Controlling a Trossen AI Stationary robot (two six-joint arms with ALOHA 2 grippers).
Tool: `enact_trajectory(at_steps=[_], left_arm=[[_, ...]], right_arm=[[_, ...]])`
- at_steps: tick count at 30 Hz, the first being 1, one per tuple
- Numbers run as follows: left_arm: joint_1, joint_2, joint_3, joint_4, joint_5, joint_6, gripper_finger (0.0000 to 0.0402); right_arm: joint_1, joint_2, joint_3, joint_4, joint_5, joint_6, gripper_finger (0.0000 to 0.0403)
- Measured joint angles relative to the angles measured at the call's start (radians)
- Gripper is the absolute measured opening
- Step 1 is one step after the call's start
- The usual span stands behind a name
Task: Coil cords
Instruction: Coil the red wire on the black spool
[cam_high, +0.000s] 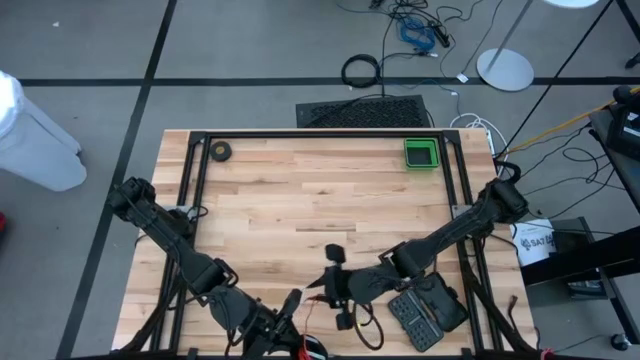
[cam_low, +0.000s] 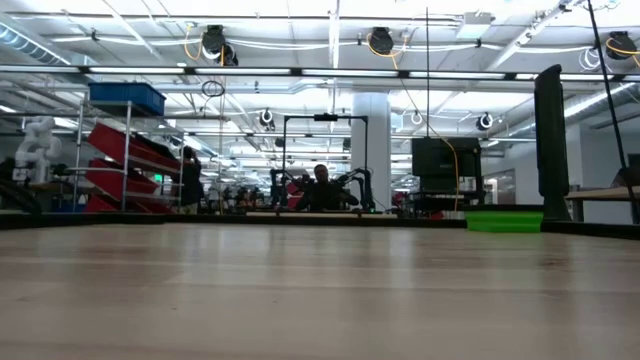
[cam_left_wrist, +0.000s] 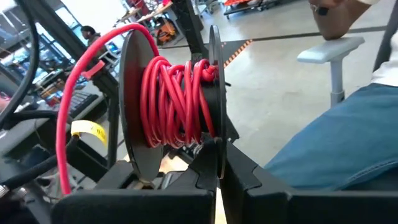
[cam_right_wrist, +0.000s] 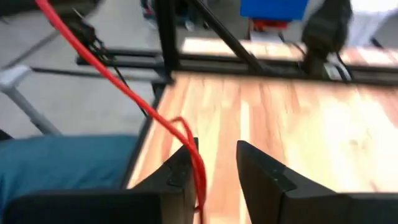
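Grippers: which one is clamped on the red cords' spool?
The left gripper, shut on the dark spool flange of the cords; the right gripper stands open.

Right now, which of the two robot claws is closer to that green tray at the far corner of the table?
The right. The right gripper sits at the near edge, middle of the table, same half as the green tray. The left gripper is lower still and farther to the left, by the red cord spool.

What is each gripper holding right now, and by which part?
Left gripper is shut on the rim of a black spool wound with red cord. Right gripper is open; the cord lies against one finger, ungripped.
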Motion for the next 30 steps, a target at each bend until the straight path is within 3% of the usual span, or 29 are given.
enact_trajectory(at_steps=[6, 13, 17, 20, 26, 30], left_arm=[[-0.006, 0.0, 0.0, 0.003, -0.03, 0.01, 0.0006], [-0.006, 0.0, 0.0, 0.003, -0.03, 0.01, 0.0006], [-0.006, 0.0, 0.0, 0.002, -0.03, 0.01, 0.0006], [-0.006, 0.0, 0.0, 0.002, -0.03, 0.01, 0.0006], [-0.006, 0.0, 0.0, -0.001, -0.03, 0.012, 0.0006], [-0.006, 0.0, 0.0, -0.013, -0.03, 0.012, 0.0006]], right_arm=[[0.048, -0.066, 0.0, -0.197, 0.132, 0.095, 0.0111], [0.11, -0.121, 0.0, -0.183, 0.185, 0.066, 0.0112], [0.152, -0.15, 0.0, -0.184, 0.3, 0.031, 0.0112], [0.182, -0.156, 0.0, -0.13, 0.391, -0.075, 0.0112], [0.217, -0.11, 0.001, 0.129, 0.384, -0.436, 0.0106], [0.227, -0.101, 0.001, 0.234, 0.39, -0.579, 0.0087]])
